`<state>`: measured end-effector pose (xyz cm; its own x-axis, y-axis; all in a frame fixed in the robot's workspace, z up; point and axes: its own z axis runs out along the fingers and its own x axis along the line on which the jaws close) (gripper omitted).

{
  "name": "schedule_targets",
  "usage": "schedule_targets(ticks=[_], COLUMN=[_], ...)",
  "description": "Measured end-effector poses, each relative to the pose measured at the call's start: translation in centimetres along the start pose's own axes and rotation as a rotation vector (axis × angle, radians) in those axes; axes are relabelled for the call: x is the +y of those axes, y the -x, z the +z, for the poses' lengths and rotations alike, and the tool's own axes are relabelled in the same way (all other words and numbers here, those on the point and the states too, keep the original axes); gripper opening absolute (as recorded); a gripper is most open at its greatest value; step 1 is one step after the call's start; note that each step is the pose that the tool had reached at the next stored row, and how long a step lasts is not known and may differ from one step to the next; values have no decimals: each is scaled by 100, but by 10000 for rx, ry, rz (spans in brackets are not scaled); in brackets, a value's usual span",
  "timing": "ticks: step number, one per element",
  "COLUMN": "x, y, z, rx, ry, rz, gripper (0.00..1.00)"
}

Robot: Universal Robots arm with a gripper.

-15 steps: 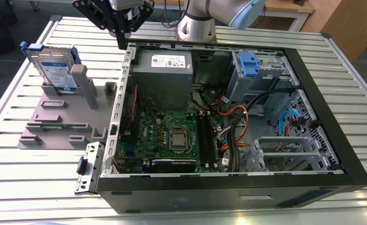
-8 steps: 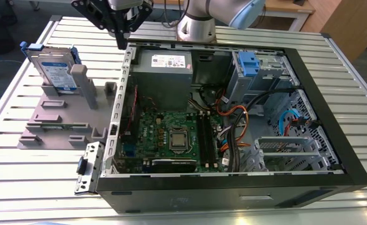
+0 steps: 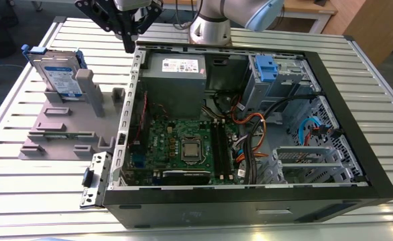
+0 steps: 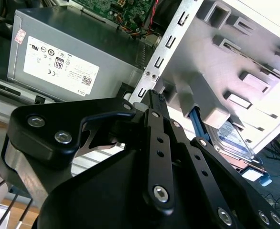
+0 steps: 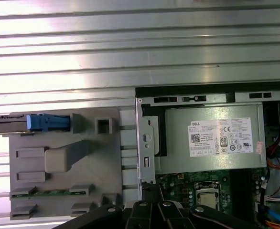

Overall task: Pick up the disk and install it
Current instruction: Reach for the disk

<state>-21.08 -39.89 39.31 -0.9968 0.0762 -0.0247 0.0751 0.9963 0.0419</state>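
Overhead, the tool, pressed together and empty, hangs above the slatted metal table.

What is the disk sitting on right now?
The disk stands on edge in a grey fixture on the slatted table. A fixture block covers its lower edge.

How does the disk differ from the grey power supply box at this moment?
The disk stands on edge in the grey holder outside the computer case; the power supply box sits inside the case. The disk is thin, framed by a blue bracket; the box is bulky and plain grey. The disk's label is white and blue, the box's sticker white. Both are grey metal and labelled.
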Motion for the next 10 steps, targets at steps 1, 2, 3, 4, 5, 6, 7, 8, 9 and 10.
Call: schedule_targets(ticks=[1,2,3,4,5,6,7,8,9,10], x=[0,-1,-1,-1,-1,-1,-1,-2,-2,-2], y=[-3,-5,-8,-10,-12,-15,-17,-20,-22,-25], z=[0,0,0,0,-1,0,0,0,0,0], rx=[0,0,0,0,0,0,0,0,0,-1], ry=[0,0,0,0,-1,-1,-1,-1,-1,0], rz=[0,-1,-1,-1,0,0,0,-1,0,-1], gripper=[11,11,11,11,11,11,11,11,11,11])
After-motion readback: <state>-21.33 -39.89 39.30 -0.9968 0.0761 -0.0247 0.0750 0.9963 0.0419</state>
